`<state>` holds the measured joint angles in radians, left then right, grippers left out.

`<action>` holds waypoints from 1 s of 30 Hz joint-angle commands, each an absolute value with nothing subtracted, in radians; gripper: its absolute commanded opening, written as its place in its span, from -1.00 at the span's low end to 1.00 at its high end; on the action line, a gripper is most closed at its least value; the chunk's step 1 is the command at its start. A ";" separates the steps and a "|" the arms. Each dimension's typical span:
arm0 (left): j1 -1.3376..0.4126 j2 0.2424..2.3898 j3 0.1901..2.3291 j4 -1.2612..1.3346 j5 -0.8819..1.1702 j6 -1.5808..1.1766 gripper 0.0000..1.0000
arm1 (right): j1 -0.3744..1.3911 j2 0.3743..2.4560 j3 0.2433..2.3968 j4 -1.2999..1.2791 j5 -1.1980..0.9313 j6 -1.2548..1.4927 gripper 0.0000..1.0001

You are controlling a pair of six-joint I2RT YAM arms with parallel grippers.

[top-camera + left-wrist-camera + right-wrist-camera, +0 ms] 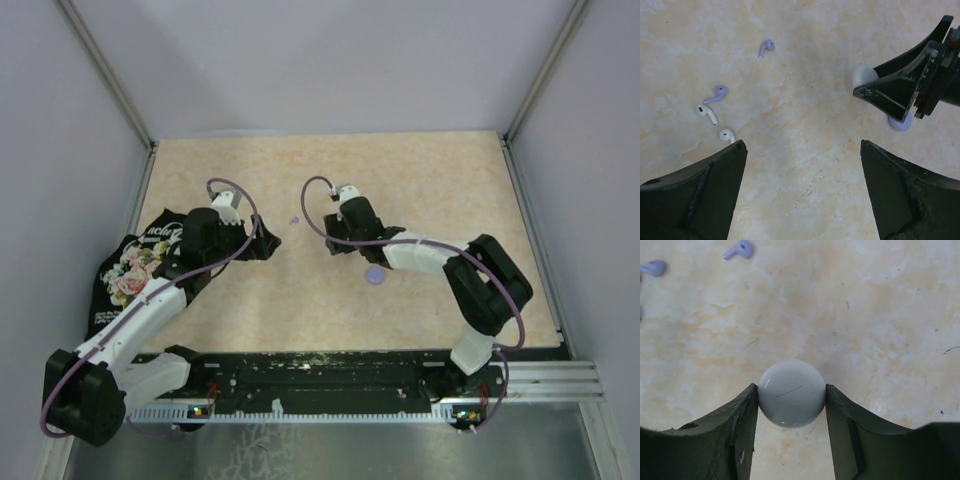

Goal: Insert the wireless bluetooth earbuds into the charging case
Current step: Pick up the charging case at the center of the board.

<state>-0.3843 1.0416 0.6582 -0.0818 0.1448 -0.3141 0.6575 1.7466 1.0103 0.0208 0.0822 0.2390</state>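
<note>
Clamping a round glossy white case (791, 395) — right gripper (791, 388); left gripper (802, 145) gapes empty near lilac and white plastic earbuds (715, 94).

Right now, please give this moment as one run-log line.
left gripper: open, empty | right gripper: shut on round white case | lilac plastic earbuds, white plastic earbuds: loose on table
</note>
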 commanded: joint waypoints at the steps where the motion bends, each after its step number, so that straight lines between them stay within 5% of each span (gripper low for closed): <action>1: -0.367 1.039 0.698 -0.014 0.255 -0.432 0.96 | 0.737 1.582 0.908 0.278 0.102 0.232 -0.46; 17: -0.342 1.068 0.711 0.116 0.591 -0.597 0.56 | 0.942 1.406 0.619 0.898 0.099 0.001 -0.51; 30: -0.344 1.122 0.709 0.191 0.715 -0.647 0.15 | 0.963 1.405 0.615 0.987 0.032 -0.035 -0.51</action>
<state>-0.3462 1.1072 0.6865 0.1402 0.6567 -0.6327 0.9504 1.4406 0.6067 0.8986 0.0631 -0.0181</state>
